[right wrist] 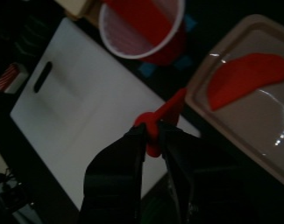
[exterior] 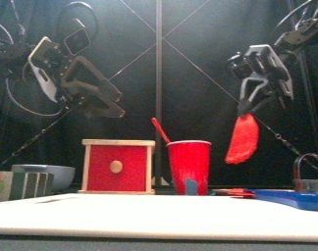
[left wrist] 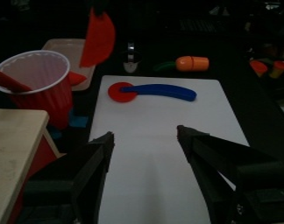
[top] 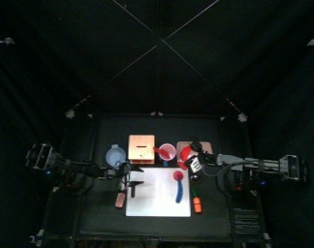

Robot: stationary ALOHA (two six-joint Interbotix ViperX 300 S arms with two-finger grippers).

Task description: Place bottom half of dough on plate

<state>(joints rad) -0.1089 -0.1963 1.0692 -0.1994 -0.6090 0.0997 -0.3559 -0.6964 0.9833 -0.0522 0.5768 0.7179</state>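
since the right gripper (exterior: 248, 106) pinches only the top edge of the bottom half of dough (exterior: 240, 138), dangling above the plate (right wrist: 264, 105), it may slip or fold on release; left gripper (left wrist: 142, 140) open, idle.

White board (top: 157, 199), blue stick (top: 178, 188), red cup (top: 167, 150), tan block (top: 141, 148).

You're working in a dim, black-curtained pen. Light falls from above, so the white board (top: 161, 192) glows almost washed out. In the front view its near edge blurs softly, and the right wrist view is dark and smeared.
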